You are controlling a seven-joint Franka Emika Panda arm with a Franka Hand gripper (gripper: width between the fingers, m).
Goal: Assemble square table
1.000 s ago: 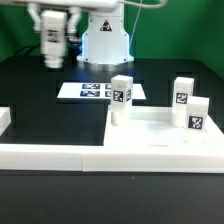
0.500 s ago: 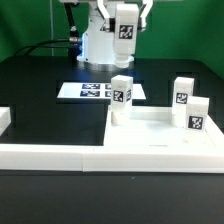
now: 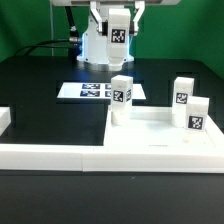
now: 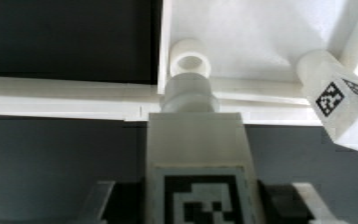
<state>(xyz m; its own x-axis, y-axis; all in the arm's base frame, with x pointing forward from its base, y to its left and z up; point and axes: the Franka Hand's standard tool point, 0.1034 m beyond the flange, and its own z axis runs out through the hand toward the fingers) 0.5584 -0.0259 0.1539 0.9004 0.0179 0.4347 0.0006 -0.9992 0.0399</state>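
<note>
We have the hand high at the back of the scene in the exterior view, above the marker board and in front of the robot base. Its fingers are clamped on a leg, one on each side; the wrist view shows the leg's tagged face filling the gap between the two dark pads. The held leg hangs upright, long axis vertical, tag toward the exterior camera.

The tabletop lies flat on the desk, at the exterior view's right, nearer that camera than the hand, set against the low border wall. Three legs already stand upright on it: one at its back corner on the exterior view's left, one at the back on the right, one just in front of that. We judge one corner remains unfilled, presumably the near one on the exterior view's left, though the frames do not show its hole.

Key relation: the tabletop lies below the hand and toward the exterior camera. In the wrist view, looking down along the held leg, we see a standing leg top almost in line with it, and a tagged leg off to one side. So the held leg's axis already matches the vertical of the holes; what is left, in our judgement, is travel forward and down to the free corner, clearing the leg that stands in between.

Risk, as we read it: brushing that back leg on the way.
</note>
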